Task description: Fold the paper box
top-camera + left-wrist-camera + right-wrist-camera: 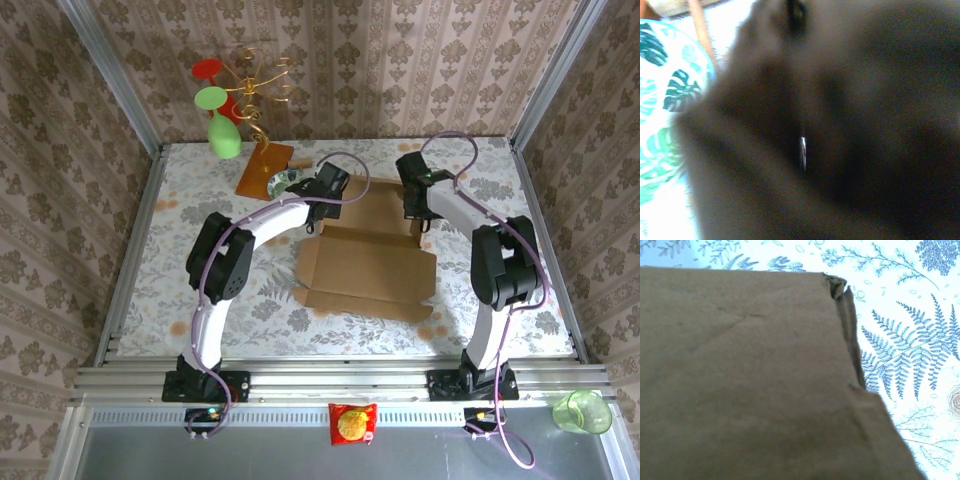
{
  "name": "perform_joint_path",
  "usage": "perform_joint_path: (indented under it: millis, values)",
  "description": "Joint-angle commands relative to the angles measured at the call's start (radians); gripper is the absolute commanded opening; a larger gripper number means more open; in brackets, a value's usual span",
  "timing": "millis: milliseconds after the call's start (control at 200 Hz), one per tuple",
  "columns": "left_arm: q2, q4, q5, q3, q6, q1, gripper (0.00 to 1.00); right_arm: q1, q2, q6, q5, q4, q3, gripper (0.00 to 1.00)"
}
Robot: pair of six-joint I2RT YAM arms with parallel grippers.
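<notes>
At the far left of the pale, leaf-printed tabletop (180,270) stands a thin gold wire stand (262,75) with curled arms. It carries a glossy red plastic goblet (208,70) and a green plastic goblet (224,138). Its flat orange-brown base board (262,168) lies just beside a small round white object with green print (283,181).

The left hand (328,186), black on a white forearm, sits at the far left corner of the paper box (365,265). Its wrist view is a dark brown blur, too soft to read, so I cannot tell how wide the fingers stand or whether they grip anything.

The paper box is plain brown matte cardboard in the middle of the tabletop, between the two arms. A broad rectangular panel lies flat with narrow flaps spread along its near and side edges, and another panel rises at the far side. Seen from the right wrist, the cardboard (740,380) is smooth with faint creases, its right edge stepped and slightly crumpled at the top corner, over cloth printed with blue ferns.

The right hand (414,200) is at the far right corner of the box with its fingers closed; whether they pinch the cardboard is hidden.

On the grey metal ledge in front of the arm bases lie a shiny red-and-orange snack packet (352,423) and, far right, a translucent green plastic cup (583,411).
</notes>
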Motion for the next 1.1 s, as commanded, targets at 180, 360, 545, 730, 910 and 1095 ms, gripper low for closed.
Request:
perform_joint_path:
  millis: [180, 360, 545, 730, 910, 1095]
  values:
    - [0.018, -0.024, 0.219, 0.075, -0.027, 0.056, 0.5, -0.03, 0.005, -0.092, -0.128, -0.073, -0.037, 0.0]
    - [0.042, -0.107, 0.261, 0.149, 0.039, 0.083, 0.53, -0.037, 0.029, -0.096, -0.159, -0.092, -0.009, 0.0]
    - [0.094, -0.184, 0.258, 0.203, 0.09, 0.079, 0.53, -0.041, 0.057, -0.083, -0.176, -0.12, 0.029, 0.0]
    - [0.12, -0.203, 0.211, 0.21, 0.095, 0.074, 0.44, -0.041, 0.067, -0.077, -0.183, -0.137, 0.044, 0.0]
    - [0.067, -0.182, 0.182, 0.168, 0.075, 0.061, 0.6, -0.043, 0.083, -0.06, -0.188, -0.166, 0.059, 0.0]
    - [-0.015, -0.307, 0.185, 0.275, -0.063, 0.053, 0.63, -0.045, 0.107, 0.007, -0.197, -0.216, 0.083, 0.0]
